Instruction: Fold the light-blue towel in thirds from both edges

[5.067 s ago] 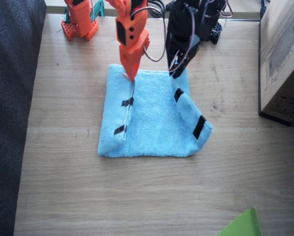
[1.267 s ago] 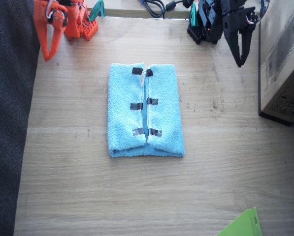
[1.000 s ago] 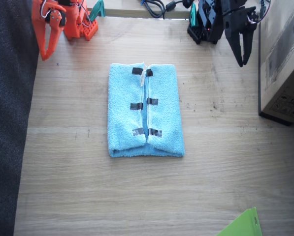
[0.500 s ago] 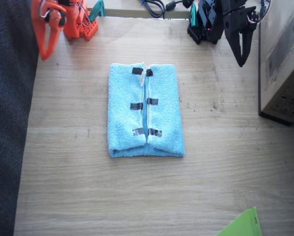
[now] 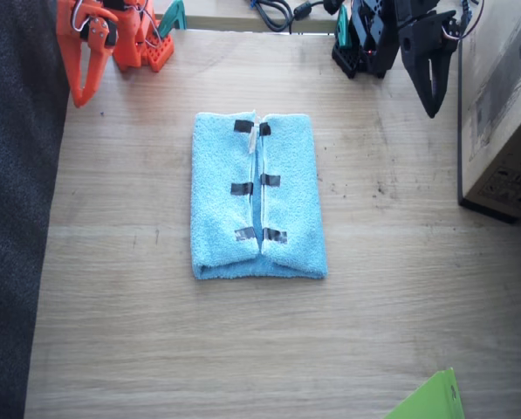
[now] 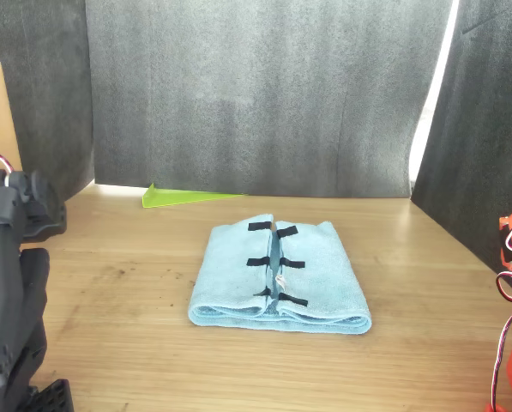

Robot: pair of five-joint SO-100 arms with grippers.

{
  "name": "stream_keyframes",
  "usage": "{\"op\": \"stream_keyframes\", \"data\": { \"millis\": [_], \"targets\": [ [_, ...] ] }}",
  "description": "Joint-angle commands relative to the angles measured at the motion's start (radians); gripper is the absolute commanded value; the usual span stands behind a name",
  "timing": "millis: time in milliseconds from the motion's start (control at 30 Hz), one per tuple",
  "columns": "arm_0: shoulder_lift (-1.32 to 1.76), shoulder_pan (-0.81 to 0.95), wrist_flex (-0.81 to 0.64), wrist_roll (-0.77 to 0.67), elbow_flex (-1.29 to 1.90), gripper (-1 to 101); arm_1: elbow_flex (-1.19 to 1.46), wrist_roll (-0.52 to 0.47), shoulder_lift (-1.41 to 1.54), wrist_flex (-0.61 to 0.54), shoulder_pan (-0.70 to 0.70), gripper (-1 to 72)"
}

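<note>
- The light-blue towel [image 5: 258, 196] lies flat near the middle of the wooden bench [image 5: 155, 332], both sides already folded inward.
- Its two edges [image 5: 259, 185] meet along a seam running down the middle, almost touching, with a thin gap between them.
- Three short black tape strips [image 5: 243, 188] mark the flap nearer the right arm, and three more mark the other flap, facing them across the seam.
- A small white tag [image 5: 253, 140] sits on the seam near the end of the towel closest to the arms.
- In the front view the towel [image 6: 280, 276] shows as a low stack of layers with a rounded fold at the near end.
- The right arm, orange, is drawn back at the corner of the bench; its gripper [image 5: 83, 83] hangs pointing down, well apart from the towel, its jaws clenched on nothing.
- The left arm, black, stands at the opposite far corner; its gripper [image 5: 433, 92] points down above bare wood, well apart from the towel, its jaws closed and grasping nothing.
- A cardboard box [image 5: 503, 105] stands at the bench edge just beside the left arm.
- A green sheet [image 5: 430, 401] pokes in at the near corner of the bench.
- Dark cloth [image 5: 16, 218] runs along the side by the right arm.
</note>
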Motion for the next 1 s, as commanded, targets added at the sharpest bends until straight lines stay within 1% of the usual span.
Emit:
{"op": "stream_keyframes", "data": {
  "millis": [0, 167, 967],
  "targets": [
    [0.006, 0.025, 0.003, -0.008, 0.0, 0, 0.008, 0.017, 0.002, 0.003, -0.006, 0.0],
    [0.006, 0.026, 0.003, -0.009, 0.0, 0, 0.008, 0.029, 0.002, 0.003, -0.017, 0.0],
    [0.006, 0.028, 0.003, -0.011, 0.0, 0, 0.008, 0.028, 0.002, 0.003, -0.017, 0.0]
  ]
}}
